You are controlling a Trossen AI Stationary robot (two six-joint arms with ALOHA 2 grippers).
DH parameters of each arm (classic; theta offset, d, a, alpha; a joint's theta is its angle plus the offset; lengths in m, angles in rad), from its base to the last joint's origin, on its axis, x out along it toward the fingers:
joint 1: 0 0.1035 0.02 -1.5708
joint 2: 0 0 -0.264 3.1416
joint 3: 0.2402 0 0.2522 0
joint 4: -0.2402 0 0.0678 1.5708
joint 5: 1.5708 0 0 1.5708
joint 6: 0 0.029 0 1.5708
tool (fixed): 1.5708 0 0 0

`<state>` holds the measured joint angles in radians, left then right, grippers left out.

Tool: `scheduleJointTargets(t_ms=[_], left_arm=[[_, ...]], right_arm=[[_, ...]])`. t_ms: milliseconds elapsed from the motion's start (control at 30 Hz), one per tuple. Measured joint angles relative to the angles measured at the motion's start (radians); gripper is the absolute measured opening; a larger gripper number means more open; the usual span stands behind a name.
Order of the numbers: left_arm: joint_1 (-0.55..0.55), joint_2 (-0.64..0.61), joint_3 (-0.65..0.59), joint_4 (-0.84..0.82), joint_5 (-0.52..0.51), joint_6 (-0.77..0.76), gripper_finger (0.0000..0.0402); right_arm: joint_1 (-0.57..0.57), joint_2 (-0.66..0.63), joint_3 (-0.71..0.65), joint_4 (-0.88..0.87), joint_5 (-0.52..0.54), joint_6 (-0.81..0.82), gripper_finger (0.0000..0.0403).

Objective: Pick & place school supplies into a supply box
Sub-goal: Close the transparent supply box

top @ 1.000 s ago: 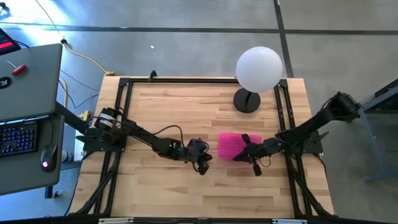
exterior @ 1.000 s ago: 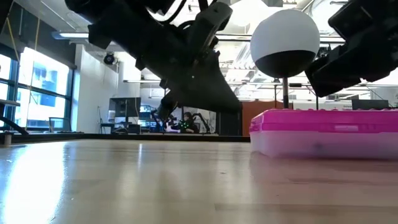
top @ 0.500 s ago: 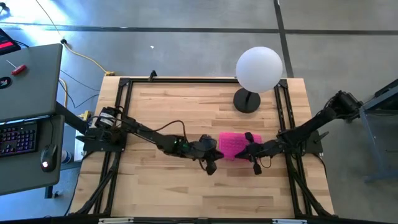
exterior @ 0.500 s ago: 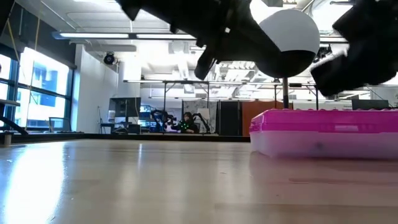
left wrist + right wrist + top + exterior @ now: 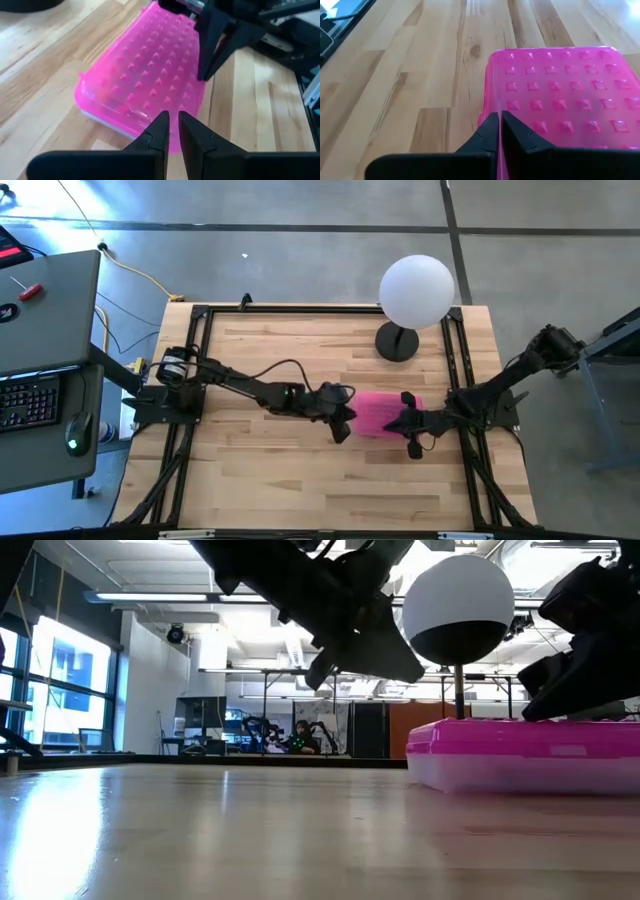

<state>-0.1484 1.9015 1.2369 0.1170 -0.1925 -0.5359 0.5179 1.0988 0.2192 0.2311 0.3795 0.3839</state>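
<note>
A light wooden table (image 5: 300, 490) with a black frame around its edges is seen from above. To its far left stands a grey desk (image 5: 45, 300) with a keyboard (image 5: 28, 402) and a mouse (image 5: 76, 442). The left arm reaches from the table's left edge across the middle, and the left gripper (image 5: 343, 427) hangs just above the left end of the supply box (image 5: 378, 413), a small clear plastic box with a bright pink bumpy lid, lying flat and closed on the table right of centre. In the left wrist view the left gripper (image 5: 171, 131) has its two dark fingers close together with only a thin slit between them, holding nothing, poised over the near edge of the pink lid (image 5: 145, 82). Behind the box, toward the far edge of the table, stands a white globe lamp (image 5: 415, 290) on a round black base. The right arm comes in from the table's right edge, and the right gripper (image 5: 412, 448) sits at the right end of the box. In the right wrist view the right gripper (image 5: 499, 131) has its fingers pressed fully together, empty, resting over the edge of the lid. No pens, pencils or scissors can be seen on the table.
</note>
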Motion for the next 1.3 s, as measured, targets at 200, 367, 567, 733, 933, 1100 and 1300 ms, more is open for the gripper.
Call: scheduleJointTargets(t_ms=[200, 367, 567, 733, 933, 1100, 1300], left_arm=[[-0.002, 0.0, 0.0, -0.023, 0.0, 0.006, 0.0074], [-0.002, 0.0, 0.0, -0.011, -0.012, 0.005, 0.0074], [-0.002, 0.0, 0.0, 0.091, 0.014, 0.006, 0.0074], [-0.002, 0.0, -0.001, 0.078, 0.003, 0.017, 0.0074], [-0.002, 0.0, 0.0, 0.074, 0.0, 0.049, 0.0074], [-0.002, 0.0, 0.03, 0.062, 0.003, 0.064, 0.0074], [-0.002, -0.05, 0.126, -0.115, -0.006, 0.134, 0.0074]], right_arm=[[-0.001, -0.004, -0.007, 0.088, -0.001, -0.078, 0.0], [0.002, -0.006, -0.006, 0.165, -0.001, -0.108, 0.0], [0.027, -0.057, -0.004, 0.104, 0.038, -0.103, 0.0], [0.027, -0.112, -0.004, -0.123, 0.094, 0.01, 0.0], [0.007, -0.105, 0.0, -0.204, 0.123, 0.056, 0.0], [-0.07, -0.045, 0.0, -0.146, 0.076, 0.032, 0.0], [-0.182, 0.087, -0.002, 0.094, -0.078, -0.063, 0.0]])
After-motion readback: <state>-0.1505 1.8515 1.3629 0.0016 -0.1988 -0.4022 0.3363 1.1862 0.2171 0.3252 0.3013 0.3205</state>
